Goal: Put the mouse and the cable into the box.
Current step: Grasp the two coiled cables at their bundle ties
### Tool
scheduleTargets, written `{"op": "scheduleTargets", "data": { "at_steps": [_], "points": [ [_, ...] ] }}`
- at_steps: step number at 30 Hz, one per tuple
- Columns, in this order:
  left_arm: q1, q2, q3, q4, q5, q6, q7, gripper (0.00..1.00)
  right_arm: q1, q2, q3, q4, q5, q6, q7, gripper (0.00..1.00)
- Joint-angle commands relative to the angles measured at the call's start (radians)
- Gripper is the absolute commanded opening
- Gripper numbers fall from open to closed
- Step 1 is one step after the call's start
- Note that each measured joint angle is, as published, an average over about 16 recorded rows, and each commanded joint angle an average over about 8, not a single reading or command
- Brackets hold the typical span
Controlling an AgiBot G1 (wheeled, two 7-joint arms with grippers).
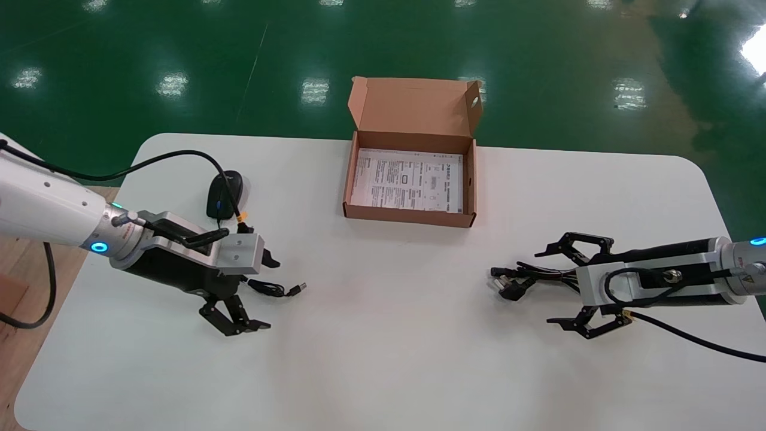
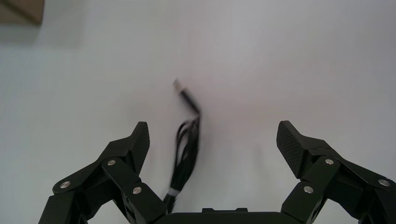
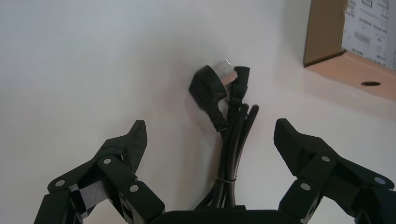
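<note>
The black mouse lies on the white table at the left, behind my left arm. Its thin tied cord with a USB plug lies between the fingers of my left gripper, which is open just above the table. In the left wrist view the cord lies nearer one finger of the left gripper. The black power cable bundle lies at the right. My right gripper is open around it, touching nothing. The bundle runs between the spread fingers of the right gripper, plug outward.
The open cardboard box stands at the table's far middle, lid upright behind it, a printed sheet flat inside. Its corner shows in the right wrist view. Bare tabletop lies between and in front of the arms.
</note>
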Motion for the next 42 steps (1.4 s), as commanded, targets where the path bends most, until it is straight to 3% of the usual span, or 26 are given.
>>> {"op": "scheduleTargets", "data": {
  "at_steps": [1, 11, 12, 19, 20, 42],
  "points": [
    [-0.006, 0.012, 0.003, 0.041, 0.009, -0.027, 0.032, 1.00, 0.015, -0.016, -0.004, -0.042, -0.008, 0.013, -0.019, 1.00],
    [-0.018, 0.038, 0.013, 0.147, 0.029, -0.107, 0.130, 1.00, 0.041, -0.070, -0.015, -0.154, -0.037, 0.173, -0.057, 1.00],
    [-0.018, 0.040, 0.013, 0.152, 0.029, -0.111, 0.136, 0.90, 0.041, -0.074, -0.017, -0.160, -0.039, 0.184, -0.058, 0.93],
    [-0.022, 0.050, 0.015, 0.183, 0.033, -0.127, 0.157, 0.03, 0.045, -0.092, -0.022, -0.197, -0.051, 0.231, -0.058, 0.05],
    [-0.022, 0.051, 0.015, 0.186, 0.033, -0.129, 0.157, 0.00, 0.045, -0.093, -0.022, -0.199, -0.051, 0.234, -0.059, 0.00],
    [-0.020, 0.046, 0.013, 0.169, 0.030, -0.121, 0.152, 0.00, 0.041, -0.085, -0.021, -0.181, -0.046, 0.216, -0.058, 0.00]
  ]
}}
